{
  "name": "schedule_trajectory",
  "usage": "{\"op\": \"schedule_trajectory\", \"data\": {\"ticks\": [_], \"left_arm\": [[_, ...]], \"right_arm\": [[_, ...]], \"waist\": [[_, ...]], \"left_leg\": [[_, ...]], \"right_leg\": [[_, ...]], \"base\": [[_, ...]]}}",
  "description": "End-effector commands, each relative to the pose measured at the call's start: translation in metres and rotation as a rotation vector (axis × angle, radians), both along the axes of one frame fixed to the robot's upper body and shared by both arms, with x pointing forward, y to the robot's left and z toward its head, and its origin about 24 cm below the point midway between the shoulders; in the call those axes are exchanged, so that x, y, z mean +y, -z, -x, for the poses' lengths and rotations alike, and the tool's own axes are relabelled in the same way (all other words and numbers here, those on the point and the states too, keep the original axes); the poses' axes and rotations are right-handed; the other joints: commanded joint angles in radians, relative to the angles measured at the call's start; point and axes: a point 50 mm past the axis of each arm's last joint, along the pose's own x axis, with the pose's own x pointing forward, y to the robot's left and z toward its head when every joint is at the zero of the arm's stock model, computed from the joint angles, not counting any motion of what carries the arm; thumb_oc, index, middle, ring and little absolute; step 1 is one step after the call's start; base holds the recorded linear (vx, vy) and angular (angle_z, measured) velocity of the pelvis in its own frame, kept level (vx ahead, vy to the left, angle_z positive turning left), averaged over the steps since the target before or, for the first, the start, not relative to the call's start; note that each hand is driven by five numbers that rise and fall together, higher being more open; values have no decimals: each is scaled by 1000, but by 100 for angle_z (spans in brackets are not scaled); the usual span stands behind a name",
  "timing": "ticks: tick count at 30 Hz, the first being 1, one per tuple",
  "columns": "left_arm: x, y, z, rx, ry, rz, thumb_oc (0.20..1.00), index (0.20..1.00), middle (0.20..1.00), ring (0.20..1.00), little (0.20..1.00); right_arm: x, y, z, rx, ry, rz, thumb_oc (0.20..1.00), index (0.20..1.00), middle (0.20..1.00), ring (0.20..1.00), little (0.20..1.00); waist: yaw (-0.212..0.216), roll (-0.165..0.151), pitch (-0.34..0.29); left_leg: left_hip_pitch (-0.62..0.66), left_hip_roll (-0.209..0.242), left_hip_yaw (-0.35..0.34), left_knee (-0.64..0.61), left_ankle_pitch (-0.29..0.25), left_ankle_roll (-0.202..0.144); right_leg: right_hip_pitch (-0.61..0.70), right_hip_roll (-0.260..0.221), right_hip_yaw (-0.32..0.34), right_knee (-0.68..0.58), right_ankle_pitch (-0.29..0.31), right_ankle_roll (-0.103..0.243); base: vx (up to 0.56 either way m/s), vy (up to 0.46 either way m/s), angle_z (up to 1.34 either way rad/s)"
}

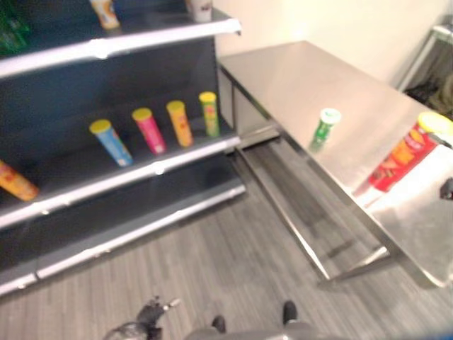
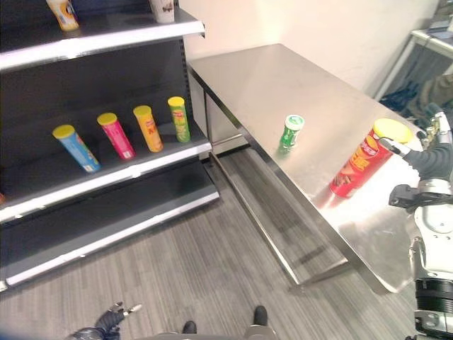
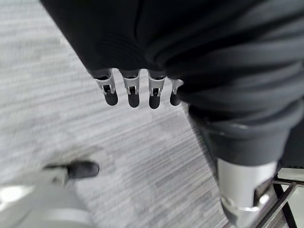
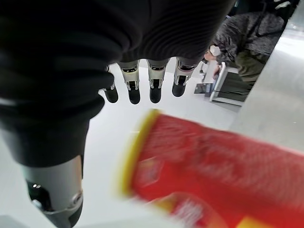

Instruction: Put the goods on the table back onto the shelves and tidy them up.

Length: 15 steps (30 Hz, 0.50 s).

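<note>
Close by, our right hand (image 4: 142, 90), fingers spread, nears the red can (image 2: 361, 168); green can (image 2: 290, 131) probably waits too; left hand (image 3: 137, 92) hangs relaxed.

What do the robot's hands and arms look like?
Each hand, like the left hand and the right hand, has a row of silver fingers with dark rounded tips. A dark ribbed cover wraps the back of the hand and the wrist like a glove. The thumb is a thick silver tube coming out of that cover. The right arm is silver-grey with dark joints.
</note>
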Motion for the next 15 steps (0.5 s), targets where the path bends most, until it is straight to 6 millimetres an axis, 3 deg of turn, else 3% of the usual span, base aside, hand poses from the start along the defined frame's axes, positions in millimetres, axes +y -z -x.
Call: {"op": "schedule_trajectory", "data": {"ticks": [1, 8, 15], "left_arm": [[13, -6, -15, -30, 63, -55, 1000, 1000, 1000, 1000, 1000], [11, -4, -8, -10, 56, -49, 1000, 1000, 1000, 1000, 1000], [19, -4, -1, 3, 20, -60, 1000, 1000, 1000, 1000, 1000]], "right_arm": [[-14, -35, 13, -141, 78, 79, 1000, 1000, 1000, 1000, 1000], [-20, -30, 21, -141, 112, 66, 1000, 1000, 1000, 1000, 1000], [-8, -19, 10, -82, -28, 12, 1000, 1000, 1000, 1000, 1000]], "waist": [[22, -26, -58], [24, -17, -67], [35, -20, -67]], "left_leg": [[-6, 29, 15, 2, -76, -50], [-1, 31, 10, 2, -84, -54], [5, 33, 14, 2, -84, -58]], "right_leg": [[2, -27, -24, 7, -39, 51], [24, -28, -34, 3, -58, 52], [34, -28, -40, 3, -63, 50]], "base": [[16, -11, 5], [16, -5, 4], [0, 0, 0]]}}
